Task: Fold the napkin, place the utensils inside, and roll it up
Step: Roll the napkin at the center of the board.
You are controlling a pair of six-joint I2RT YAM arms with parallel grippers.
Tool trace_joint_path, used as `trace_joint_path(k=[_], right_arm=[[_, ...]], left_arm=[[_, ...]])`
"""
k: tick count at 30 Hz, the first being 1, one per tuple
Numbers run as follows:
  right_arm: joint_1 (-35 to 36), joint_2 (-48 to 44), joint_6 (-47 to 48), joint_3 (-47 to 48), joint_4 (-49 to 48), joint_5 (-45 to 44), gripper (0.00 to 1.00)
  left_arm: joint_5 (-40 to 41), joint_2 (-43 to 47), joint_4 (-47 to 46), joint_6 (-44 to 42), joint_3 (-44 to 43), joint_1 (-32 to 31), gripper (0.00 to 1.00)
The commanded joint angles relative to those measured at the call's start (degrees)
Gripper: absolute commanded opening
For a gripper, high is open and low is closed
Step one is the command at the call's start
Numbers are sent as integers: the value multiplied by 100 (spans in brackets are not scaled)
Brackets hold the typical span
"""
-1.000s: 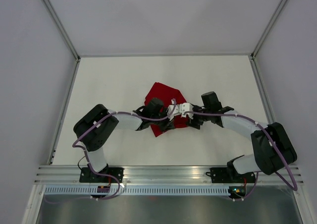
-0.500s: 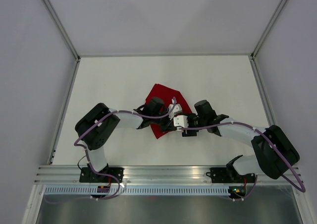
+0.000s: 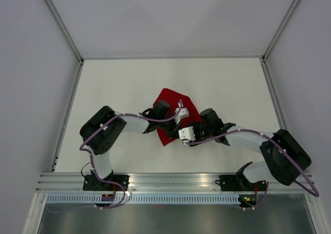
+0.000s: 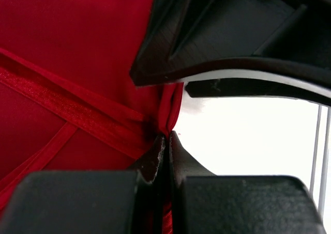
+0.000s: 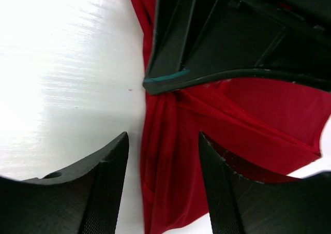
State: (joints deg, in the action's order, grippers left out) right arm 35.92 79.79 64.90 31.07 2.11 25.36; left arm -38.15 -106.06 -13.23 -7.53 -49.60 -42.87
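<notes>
The red napkin (image 3: pixel 170 100) lies bunched and folded at the middle of the white table. My left gripper (image 3: pixel 175 126) is shut on a fold of the napkin (image 4: pixel 77 78) at its near edge; the cloth runs between the closed fingers (image 4: pixel 155 159). My right gripper (image 3: pixel 182 133) is open, its two fingers (image 5: pixel 106 187) standing either side of a bunched red edge of the napkin (image 5: pixel 170 161), right next to the left gripper. No utensils show in any view.
The white table (image 3: pixel 119 84) is bounded by grey walls and metal frame rails (image 3: pixel 67 110). A slotted rail (image 3: pixel 170 182) runs along the near edge by the arm bases.
My right gripper has moved left and nearer, from the napkin's right side to its near edge beside the left gripper. The left gripper has stayed shut on the cloth.
</notes>
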Motion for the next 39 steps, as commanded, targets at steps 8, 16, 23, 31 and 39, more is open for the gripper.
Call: trace_joint_path(k=[8,16,23,31,39], right_arm=[[266,388,699,-31,43,-330,57],[372,520,866,171,553,-409,30],[416,582,866,373,1150,-445,9],[407,432,497,444,1573,-173,5],[407,459,207,470,1687,21,3]], left_arm=[[-430,-240,480,129,-111,68,2],[-571,-126,497,129,-181,165,2],[-501,59,269,208,-15,174,9],[-448,305,-635,900,284,270,35],[-61,866,-1251,1184,724,297,41]])
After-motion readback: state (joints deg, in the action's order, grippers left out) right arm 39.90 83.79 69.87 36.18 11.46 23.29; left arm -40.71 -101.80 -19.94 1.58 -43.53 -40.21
